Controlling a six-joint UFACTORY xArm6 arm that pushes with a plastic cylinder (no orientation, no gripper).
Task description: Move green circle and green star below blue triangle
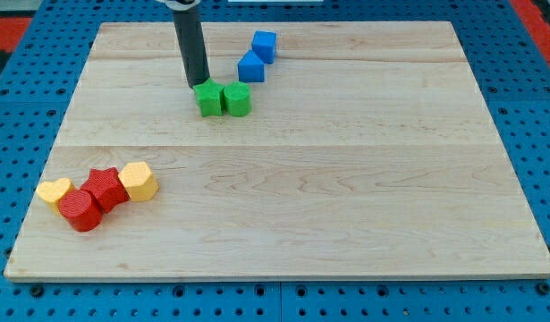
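Pressing against the upper-left edge of the green star [208, 98], my tip [198, 84] is sitting at about 11 o'clock from that block. The rod is a plain pusher with no jaws, so it is holding nothing; it is only making contact, or near contact, with the star.

The green circle [237, 98] is lying at 3 o'clock from the star, and the two are touching side by side. The pair is lying on the board [346, 179] near its top, left of centre.

The blue triangle [251, 67] is standing just beside the circle, at about 1 o'clock from it. A blue cube [265, 45] is sitting at 1 o'clock from the triangle, close to or touching it.

Judgement: the pair is resting a little to the left of a spot straight below the triangle, so the task is looking nearly complete. Placing the tip at the star's left is allowing a push toward 3 o'clock, with the star carrying the circle along.

Risk: the circle is running close to the triangle and may be nudging it.

At 8 o'clock on the board, well apart, yellow and red blocks are clustering together.
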